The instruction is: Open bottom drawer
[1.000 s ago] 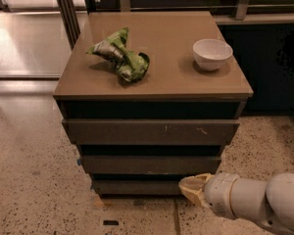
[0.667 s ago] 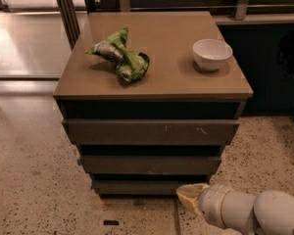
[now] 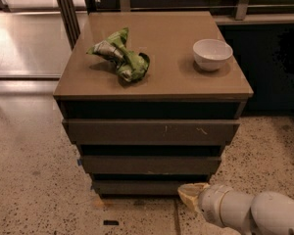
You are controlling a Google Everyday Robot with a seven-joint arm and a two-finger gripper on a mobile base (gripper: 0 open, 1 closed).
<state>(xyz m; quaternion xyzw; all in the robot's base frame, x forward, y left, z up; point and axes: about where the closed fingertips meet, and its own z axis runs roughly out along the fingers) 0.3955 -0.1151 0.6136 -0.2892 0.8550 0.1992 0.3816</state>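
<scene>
down low, tool [image 3: 189, 196] beside bottom drawer [image 3: 137, 187] front, right end.

1. My gripper [image 3: 190, 196] is a pale cream-yellow, blunt wedge, just beside the right end of the bottom drawer [image 3: 137, 187].
2. Behind it I see a white, ringed wrist collar [image 3: 216, 207].
3. The arm [image 3: 272, 215], further right of that drawer, is smooth, rounded white.

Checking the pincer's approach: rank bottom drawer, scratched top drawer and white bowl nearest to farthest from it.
1. bottom drawer, just left of the pincer, low right.
2. scratched top drawer, higher up.
3. white bowl, on the cabinet top, right side.
</scene>
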